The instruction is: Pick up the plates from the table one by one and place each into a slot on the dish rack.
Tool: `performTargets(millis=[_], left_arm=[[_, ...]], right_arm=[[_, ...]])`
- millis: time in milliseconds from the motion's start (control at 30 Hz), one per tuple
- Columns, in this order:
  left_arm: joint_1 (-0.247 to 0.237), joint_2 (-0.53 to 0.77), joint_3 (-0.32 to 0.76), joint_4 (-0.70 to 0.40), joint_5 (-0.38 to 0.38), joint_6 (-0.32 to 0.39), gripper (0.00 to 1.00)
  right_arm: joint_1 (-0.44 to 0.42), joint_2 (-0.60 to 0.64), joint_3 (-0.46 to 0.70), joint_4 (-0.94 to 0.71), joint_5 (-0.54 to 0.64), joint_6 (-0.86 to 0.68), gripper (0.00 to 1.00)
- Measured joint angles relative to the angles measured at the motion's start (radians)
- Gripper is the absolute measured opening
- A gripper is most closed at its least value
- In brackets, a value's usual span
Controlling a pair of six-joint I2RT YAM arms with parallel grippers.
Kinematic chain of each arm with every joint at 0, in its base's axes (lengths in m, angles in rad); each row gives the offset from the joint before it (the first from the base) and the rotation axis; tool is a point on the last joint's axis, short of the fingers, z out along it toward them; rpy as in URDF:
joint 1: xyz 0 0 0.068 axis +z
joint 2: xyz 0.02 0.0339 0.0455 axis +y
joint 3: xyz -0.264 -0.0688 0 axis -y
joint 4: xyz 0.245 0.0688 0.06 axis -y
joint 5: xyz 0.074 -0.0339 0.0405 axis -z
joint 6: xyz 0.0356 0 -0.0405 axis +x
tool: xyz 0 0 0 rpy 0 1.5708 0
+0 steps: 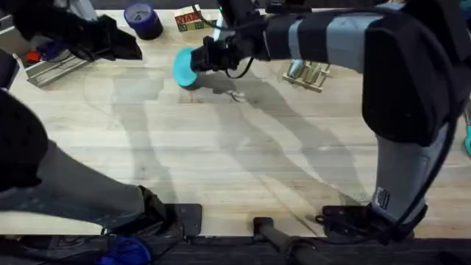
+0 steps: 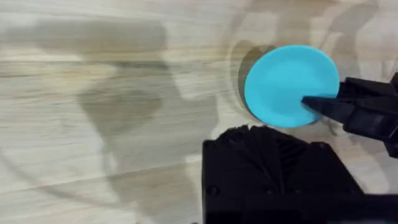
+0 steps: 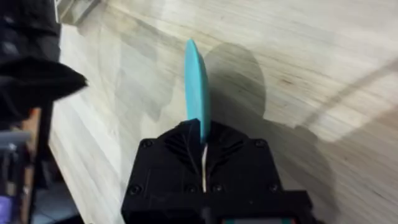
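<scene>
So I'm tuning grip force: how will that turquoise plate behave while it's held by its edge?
The turquoise plate looks stiff, staying straight edge-on in the right end effector. Probably light. Its smooth surface may let it slip or pivot.

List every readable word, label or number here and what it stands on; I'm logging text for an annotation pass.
None can be read for certain.
Small block at the table's far edge: red lettering, too blurred to read.
Label low on the right arm: too small to read.
Turquoise plate and tape roll: no text visible.
</scene>
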State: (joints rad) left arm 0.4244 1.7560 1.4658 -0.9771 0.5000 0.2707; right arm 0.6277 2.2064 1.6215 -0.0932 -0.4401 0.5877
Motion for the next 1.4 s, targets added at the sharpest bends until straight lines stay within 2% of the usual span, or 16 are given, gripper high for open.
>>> performTargets(millis=[333, 533, 633, 900, 1033, 1167, 1333, 1400], left_arm=[[0.0, -0.161, 0.0, -0.037, -0.087, -0.025, 0.042], [0.0, -0.238, 0.0, -0.05, -0.105, -0.043, 0.041], [0.0, -0.269, 0.0, -0.057, -0.106, -0.044, 0.041], [0.0, -0.291, 0.0, -0.074, -0.11, -0.046, 0.041], [0.0, -0.291, 0.0, -0.075, -0.112, -0.047, 0.049], [0.0, -0.291, 0.0, -0.075, -0.113, -0.047, 0.111], [0.0, -0.291, 0.0, -0.075, -0.113, -0.051, 0.299], [0.0, -0.291, 0.0, -0.075, -0.113, -0.051, 0.411]], right_arm=[[-0.003, -0.008, 0.258, -0.379, 0.053, -0.258, 0.032], [-0.016, -0.008, 0.401, -0.607, 0.129, -0.376, 0.032], [-0.034, -0.008, 0.46, -0.672, 0.153, -0.422, 0.031], [-0.109, -0.102, 0.484, -0.727, 0.198, -0.462, 0.031], [-0.141, -0.172, 0.491, -0.786, 0.289, -0.466, 0.031], [-0.153, -0.219, 0.491, -0.824, 0.388, -0.469, 0.031], [-0.152, -0.253, 0.491, -0.858, 0.496, -0.46, 0.031], [-0.151, -0.263, 0.491, -0.881, 0.545, -0.434, 0.031]])
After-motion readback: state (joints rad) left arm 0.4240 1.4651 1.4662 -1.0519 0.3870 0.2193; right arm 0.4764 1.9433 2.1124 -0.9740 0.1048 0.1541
